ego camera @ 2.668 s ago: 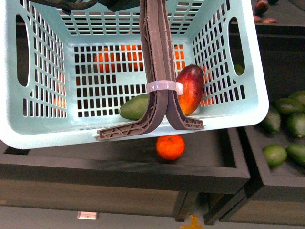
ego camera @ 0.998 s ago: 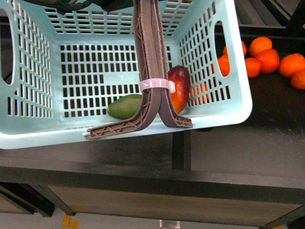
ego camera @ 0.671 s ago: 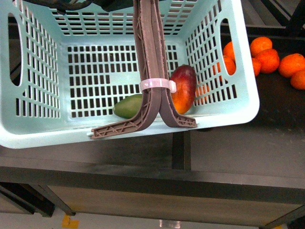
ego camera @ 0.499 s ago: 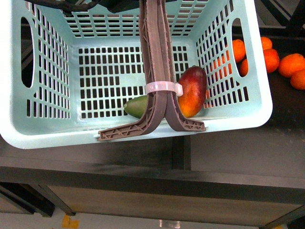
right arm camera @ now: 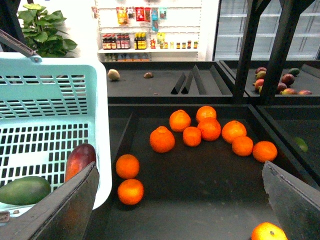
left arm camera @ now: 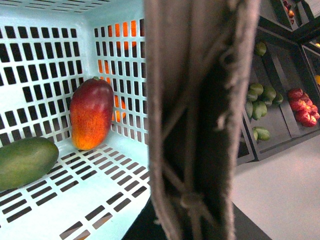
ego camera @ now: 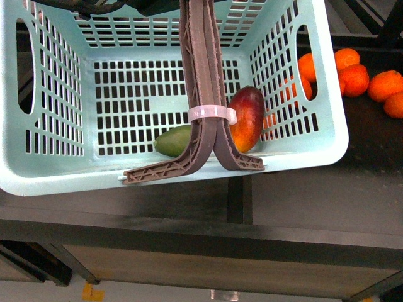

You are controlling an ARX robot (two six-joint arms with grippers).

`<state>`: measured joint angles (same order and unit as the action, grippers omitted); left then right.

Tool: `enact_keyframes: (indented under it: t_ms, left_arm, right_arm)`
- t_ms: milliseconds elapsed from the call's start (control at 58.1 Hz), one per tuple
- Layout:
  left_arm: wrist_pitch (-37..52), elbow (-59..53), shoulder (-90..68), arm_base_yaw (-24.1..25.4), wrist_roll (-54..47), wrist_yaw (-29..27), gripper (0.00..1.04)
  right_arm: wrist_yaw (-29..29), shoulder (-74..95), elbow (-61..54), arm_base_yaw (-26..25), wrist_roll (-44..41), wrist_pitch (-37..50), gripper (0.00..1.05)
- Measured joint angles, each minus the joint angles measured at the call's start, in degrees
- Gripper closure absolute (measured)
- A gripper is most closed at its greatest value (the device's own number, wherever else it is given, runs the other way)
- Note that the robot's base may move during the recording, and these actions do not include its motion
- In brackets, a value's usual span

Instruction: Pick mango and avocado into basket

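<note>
Left tool's dark fingers showed at the bottom of its wrist view, on both sides of the handles: its wrist camera sat hard against the bound brown handles (left arm camera: 200, 120), which suggests it was grasping them and carrying the basket (ego camera: 302, 148), but whether its jaws were clenched could not be told. Over the last half second the basket had swung slightly back toward the robot's left in the front view, after drifting right a moment earlier, and the fruit had shifted a little with it. The mango (ego camera: 247, 118) leaned upright in the near right corner, against the slotted wall, and the avocado (ego camera: 173, 141) lay on the floor just beside it, partly hidden behind the handles. Both task fruits were therefore inside, so the picking part looked finished and what remained seemed only carrying or setting the load down.

Right tool (right arm camera: 180, 200) hung released and empty, its two dark fingers (right arm camera: 70, 205) spread wide, beside the basket and above a dark display bin of oranges (right arm camera: 200, 131). The basket appeared held aloft, tilted toward the camera, ahead of the dark shelving (ego camera: 189, 229).
</note>
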<state>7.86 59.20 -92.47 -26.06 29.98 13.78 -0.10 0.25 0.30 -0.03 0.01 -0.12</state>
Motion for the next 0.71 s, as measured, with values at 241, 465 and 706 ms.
enact_keyframes:
  t_ms: [241, 465, 706]
  left_arm:
    - [0.0, 0.0, 0.0, -0.02, 0.0, 0.07, 0.98]
    - [0.0, 0.0, 0.0, -0.02, -0.02, -0.26, 0.98]
    - [0.0, 0.0, 0.0, -0.02, 0.0, -0.11, 0.98]
  right_arm:
    - [0.0, 0.0, 0.0, 0.0, 0.0, 0.0, 0.08]
    - [0.0, 0.0, 0.0, 0.0, 0.0, 0.0, 0.08]
    - [0.0, 0.0, 0.0, 0.0, 0.0, 0.0, 0.08]
